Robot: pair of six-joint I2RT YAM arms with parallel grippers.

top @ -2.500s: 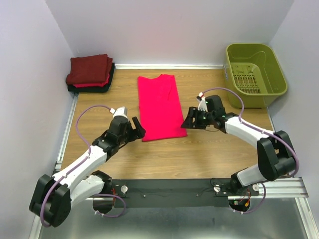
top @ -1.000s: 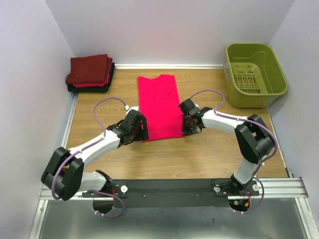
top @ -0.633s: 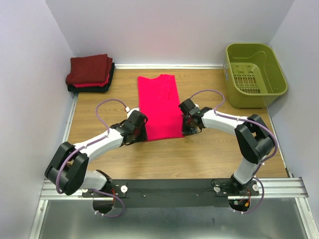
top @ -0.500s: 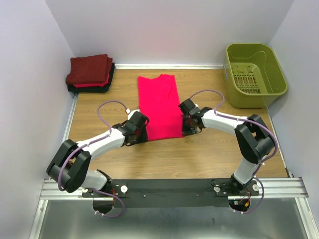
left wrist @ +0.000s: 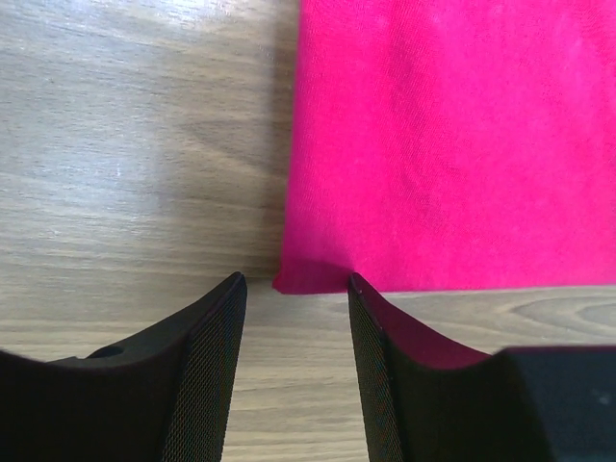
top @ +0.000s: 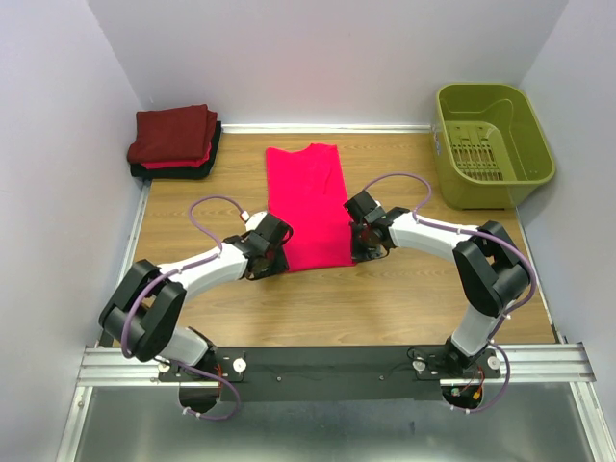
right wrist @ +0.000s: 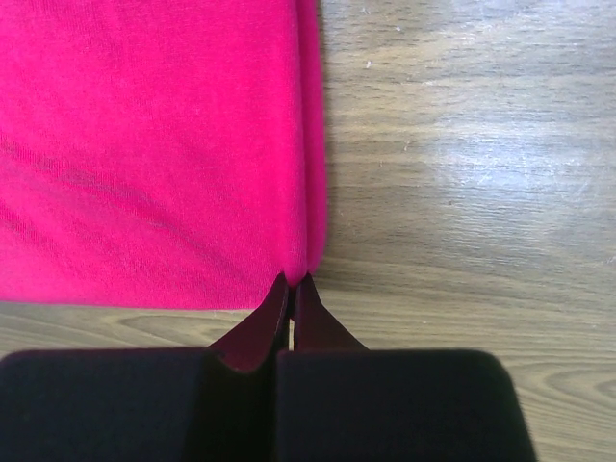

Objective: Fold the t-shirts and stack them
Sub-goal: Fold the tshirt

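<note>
A bright pink-red t-shirt [top: 308, 204], folded to a long strip, lies flat on the middle of the wooden table [top: 404, 298]. My left gripper [top: 273, 260] is at its near left corner. In the left wrist view the left gripper [left wrist: 294, 281] stands open, and the shirt's [left wrist: 452, 144] corner sits just between the fingertips, unpinched. My right gripper [top: 359, 252] is at the near right corner. The right wrist view shows the right gripper [right wrist: 292, 280] shut on the doubled edge of the shirt [right wrist: 144, 144]. Other t-shirts, maroon over red and black, lie stacked [top: 173, 141] at the far left.
An olive-green basket [top: 493, 142] stands at the far right corner. White walls close in the table at the back and on both sides. Bare wood lies between the shirt and the arm bases.
Both arms came in to the shirt's near corners. In the last second the left gripper slid right onto the left corner and its jaws narrowed. The right gripper stayed shut on its corner.
</note>
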